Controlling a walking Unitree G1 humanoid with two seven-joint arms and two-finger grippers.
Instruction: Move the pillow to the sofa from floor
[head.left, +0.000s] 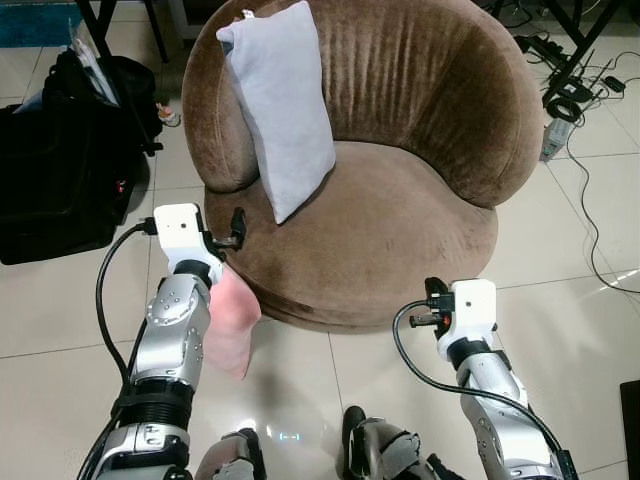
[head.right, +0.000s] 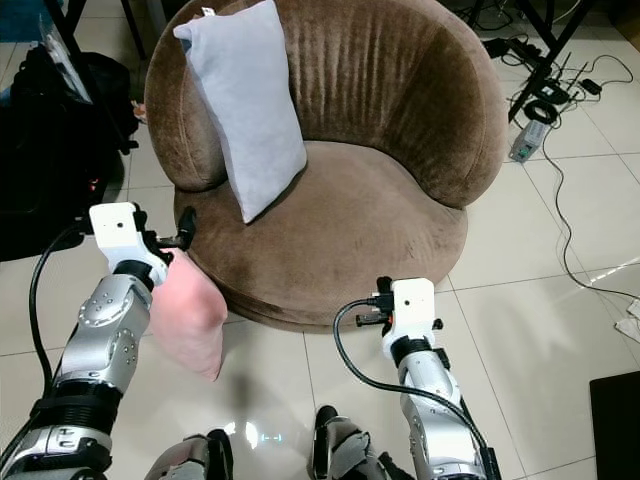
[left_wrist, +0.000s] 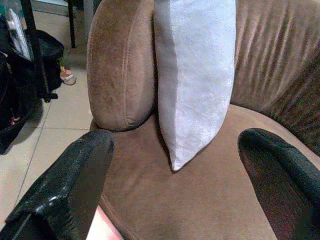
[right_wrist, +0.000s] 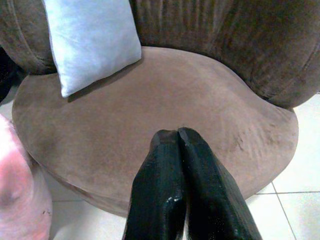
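left gripper (left_wrist: 175, 170): black fingers (left_wrist: 65, 185) spread wide apart | brown round sofa (left_wrist: 120, 65): armrest and seat ahead | grey pillow (left_wrist: 195, 75): upright on seat, leaning against armrest | pink pillow (left_wrist: 102, 230): sliver by one finger | tiled floor (left_wrist: 55, 120) beside sofa

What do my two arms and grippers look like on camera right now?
Both arms are silver jointed metal with black ribbed collars. Each wrist carries a white boxy camera module fed by a looping black cable. The left gripper and right gripper each have two long, glossy black fingers.
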